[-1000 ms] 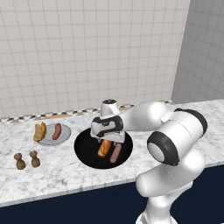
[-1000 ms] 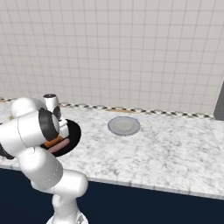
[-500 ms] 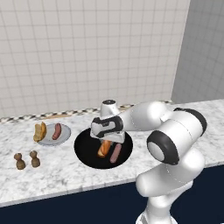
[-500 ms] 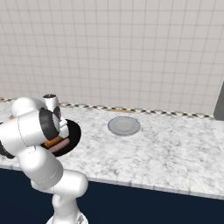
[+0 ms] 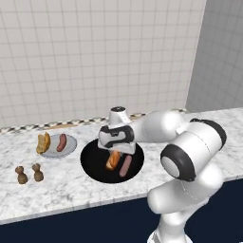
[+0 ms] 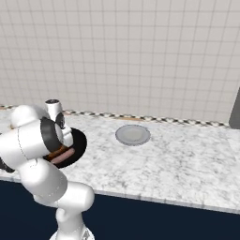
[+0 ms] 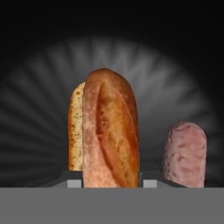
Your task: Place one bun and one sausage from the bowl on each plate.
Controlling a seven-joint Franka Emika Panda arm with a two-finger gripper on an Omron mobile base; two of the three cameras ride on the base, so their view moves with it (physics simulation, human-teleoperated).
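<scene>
Bun (image 7: 109, 131) | in black bowl (image 5: 92, 163) beside sausage (image 7: 185, 153) | pincer (image 5: 115, 153) clamped on bun | table (image 6: 178, 164) marble

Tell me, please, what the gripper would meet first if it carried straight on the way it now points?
The gripper points down into the black bowl and is already closed on the bun, so pushing on would likely press the bun against the bowl's floor.
</scene>
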